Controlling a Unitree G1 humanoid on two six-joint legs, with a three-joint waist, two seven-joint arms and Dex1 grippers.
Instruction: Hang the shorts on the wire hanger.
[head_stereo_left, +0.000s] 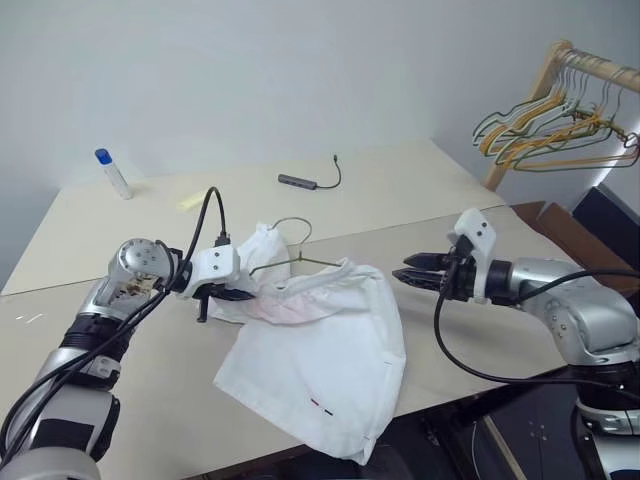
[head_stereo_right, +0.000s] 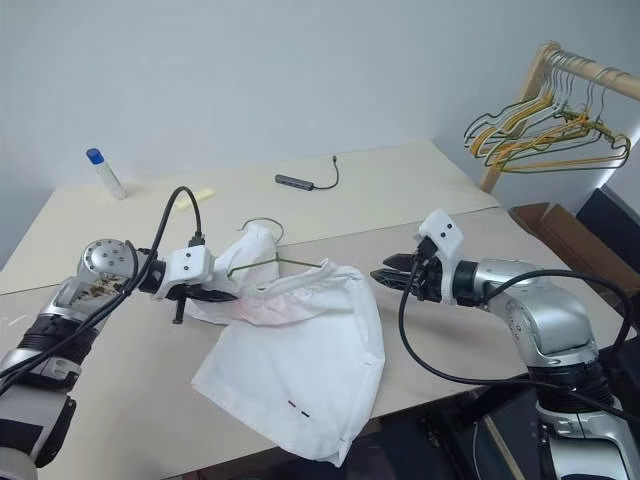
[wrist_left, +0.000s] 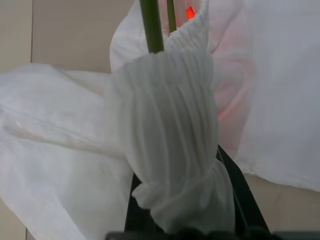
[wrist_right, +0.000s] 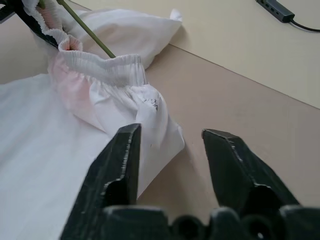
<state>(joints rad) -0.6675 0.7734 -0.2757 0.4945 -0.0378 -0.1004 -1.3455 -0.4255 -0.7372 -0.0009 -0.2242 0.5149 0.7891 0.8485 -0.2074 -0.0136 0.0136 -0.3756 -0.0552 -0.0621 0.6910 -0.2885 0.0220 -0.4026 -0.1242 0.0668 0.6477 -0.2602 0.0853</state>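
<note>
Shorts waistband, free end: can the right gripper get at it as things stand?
Probably yes. The right gripper is open, just off the shorts near the waistband's loose end, with bare table between. The left gripper pinches the other end.

- The left gripper (head_stereo_right: 213, 292) clamps the gathered waistband of the large white cloth shorts (head_stereo_right: 300, 350).
- A thin olive-grey wire hanger (head_stereo_right: 268, 258) pokes from the waistband.
- The right gripper (head_stereo_right: 385, 274) hangs just beside the shorts, apart from them.

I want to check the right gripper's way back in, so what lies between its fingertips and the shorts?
Just bare table. In the right wrist view, the open right gripper points at the near corner of the shorts with nothing between them.
</note>
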